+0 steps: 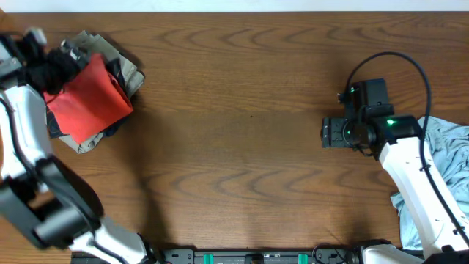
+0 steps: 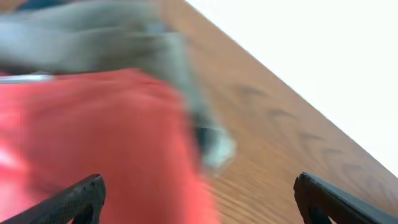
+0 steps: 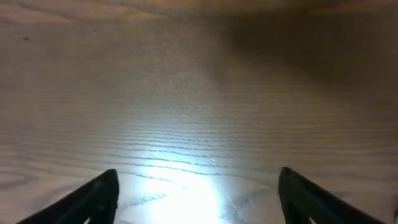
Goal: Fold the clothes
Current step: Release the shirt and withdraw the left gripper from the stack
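Observation:
The clothes, a coral-red T-shirt [image 1: 89, 97], lie folded on top of a pile at the table's far left. In the left wrist view the red cloth [image 2: 93, 137] fills the lower left, blurred. My left gripper [image 1: 62, 73] hovers at the shirt's far-left corner; in its own view the left gripper [image 2: 199, 205] is open, jaws wide apart, nothing gripped. My right gripper [image 1: 327, 133] is far off at the right over bare wood. Seen from the right wrist, the right gripper [image 3: 199, 199] stands open and empty above brightly lit table.
Khaki and dark folded garments [image 1: 124, 70] lie under and behind the red shirt; the khaki cloth [image 2: 112, 43] shows blurred in the left wrist view. A light blue garment [image 1: 447, 158] lies crumpled at the right edge beside the right arm.

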Robot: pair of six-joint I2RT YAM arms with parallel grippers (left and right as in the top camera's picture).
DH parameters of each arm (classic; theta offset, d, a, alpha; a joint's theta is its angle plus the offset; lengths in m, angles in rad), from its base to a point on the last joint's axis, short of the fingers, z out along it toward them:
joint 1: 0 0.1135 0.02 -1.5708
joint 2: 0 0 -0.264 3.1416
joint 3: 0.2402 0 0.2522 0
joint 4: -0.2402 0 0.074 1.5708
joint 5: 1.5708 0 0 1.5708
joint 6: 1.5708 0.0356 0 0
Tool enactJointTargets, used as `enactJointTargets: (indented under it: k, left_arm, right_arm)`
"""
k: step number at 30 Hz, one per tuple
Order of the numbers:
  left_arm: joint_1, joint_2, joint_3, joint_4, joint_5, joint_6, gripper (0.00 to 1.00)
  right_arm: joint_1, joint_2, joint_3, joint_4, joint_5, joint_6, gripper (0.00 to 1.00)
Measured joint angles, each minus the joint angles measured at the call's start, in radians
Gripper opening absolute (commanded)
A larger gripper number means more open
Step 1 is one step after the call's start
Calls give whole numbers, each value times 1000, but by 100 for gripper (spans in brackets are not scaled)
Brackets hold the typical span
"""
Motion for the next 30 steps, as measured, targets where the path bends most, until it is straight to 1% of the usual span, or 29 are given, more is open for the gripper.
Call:
enactJointTargets:
  k: [3, 6, 10, 14, 20, 23, 26, 30]
  left_arm:
    - [-96, -113, 23, -96, -45, 14, 98]
    - [-228, -179, 41, -238, -116, 20, 98]
    - [-371, -177, 39, -425, -201, 29, 98]
    - [-487, -159, 28, -579, -310, 33, 98]
    - [-579, -159, 27, -755, -381, 34, 98]
    - [-607, -167, 27, -804, -395, 34, 98]
    - [-637, -212, 25, -818, -400, 34, 98]
    - [-681, -380, -3, -808, -435, 35, 98]
  right_arm:
    - [-22, 0, 0, 15, -65, 1, 86]
    - [-53, 0, 0, 17, -134, 1, 88]
    - [-98, 0, 0, -14, -195, 1, 91]
    - [-124, 0, 0, -95, -213, -3, 99]
    - [-132, 0, 0, -219, -195, -8, 99]
    - [-132, 0, 0, -253, -174, -7, 99]
    - [-132, -14, 0, -259, -155, -8, 99]
    - [-133, -87, -2, -252, -144, -9, 99]
